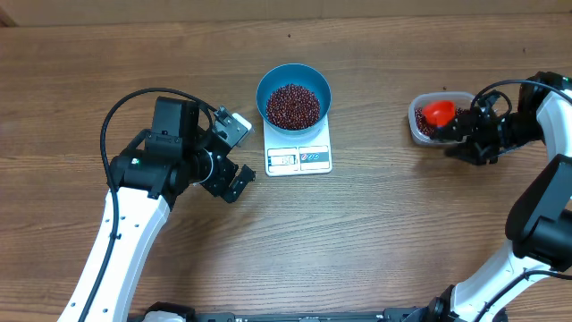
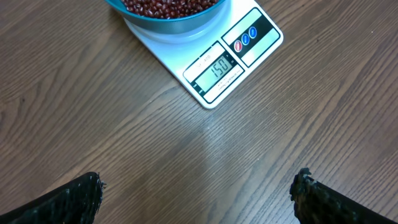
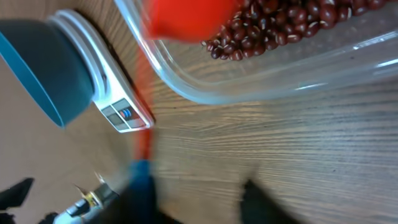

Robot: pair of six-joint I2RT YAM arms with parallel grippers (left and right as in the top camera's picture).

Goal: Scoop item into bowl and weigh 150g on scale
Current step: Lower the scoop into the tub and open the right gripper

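Observation:
The blue bowl [image 1: 294, 82] stands on the white scale [image 1: 298, 157], holding a heap of dark red beans [image 1: 293, 105]. In the left wrist view the scale [image 2: 249, 46] shows 150 on its display, and the bowl [image 2: 168, 25] is at the top edge. My left gripper [image 1: 236, 161] [image 2: 199, 193] is open over bare wood, left of the scale. My right gripper [image 1: 458, 125] [image 3: 199, 194] hovers at the clear tub [image 1: 416, 118] of beans [image 3: 280, 28]. Its jaws stand apart with a scoop's handle between them. A red scoop [image 1: 438, 113] [image 3: 186, 18] lies in the tub, its handle running along one finger.
The clear tub [image 3: 261, 81] sits at the right side of the wooden table [image 1: 375, 224]. The left arm's cable [image 1: 134, 98] loops above the arm. The right wrist view is blurred, with the bowl [image 3: 43, 68] and the scale [image 3: 118, 106] at its left.

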